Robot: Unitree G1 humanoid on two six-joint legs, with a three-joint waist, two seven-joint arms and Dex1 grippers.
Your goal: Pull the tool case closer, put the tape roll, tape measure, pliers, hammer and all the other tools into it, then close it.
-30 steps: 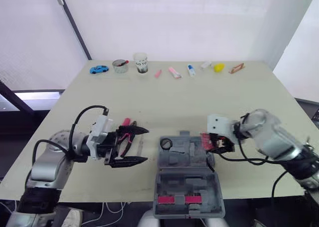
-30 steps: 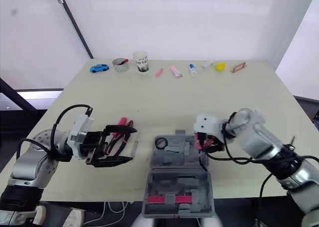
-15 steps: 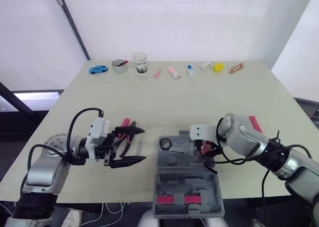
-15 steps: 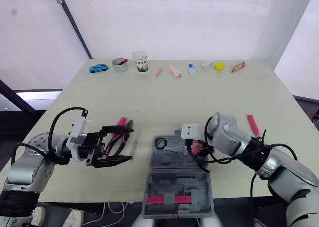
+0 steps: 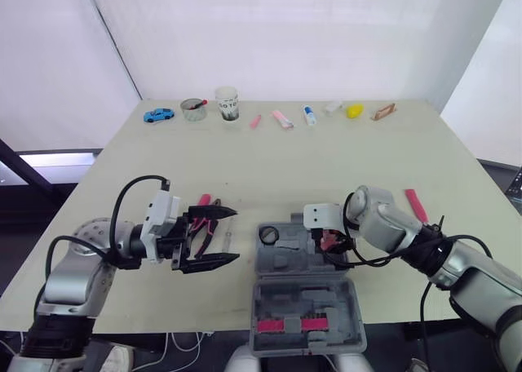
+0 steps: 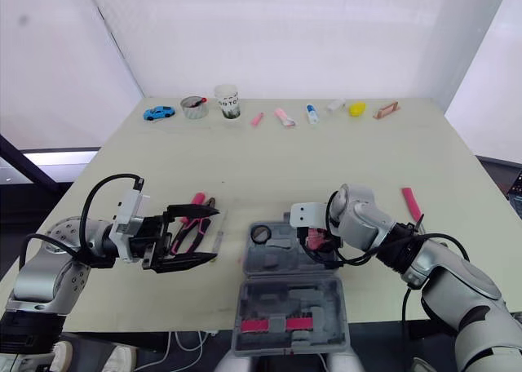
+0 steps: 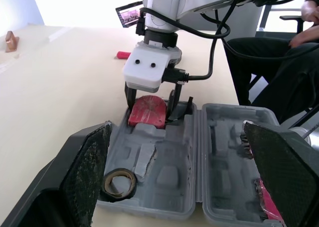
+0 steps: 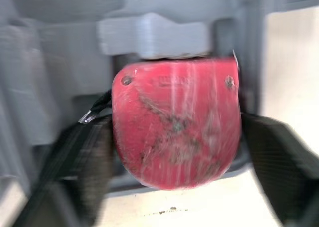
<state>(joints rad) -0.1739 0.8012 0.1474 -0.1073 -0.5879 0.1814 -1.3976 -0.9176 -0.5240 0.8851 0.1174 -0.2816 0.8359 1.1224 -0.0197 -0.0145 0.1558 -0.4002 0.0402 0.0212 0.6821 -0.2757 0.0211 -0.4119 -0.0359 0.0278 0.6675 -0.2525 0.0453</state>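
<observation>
The right gripper [image 7: 152, 103] was releasing the red tape measure [image 8: 174, 122] in the tool case's [image 7: 164, 179] far-right pocket, seemingly seated. Next, it should lift clear. The left gripper [image 5: 233, 236] gaped wide, empty, by the pliers [image 6: 189, 229] left of the case.

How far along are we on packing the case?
Done: the case sits open at the near edge, tape roll inside. In hand: the right gripper is releasing the tape measure in a case slot. Left: pliers lie on the table by the open left gripper, a red tool lies to the case's right, and the case needs closing.
</observation>
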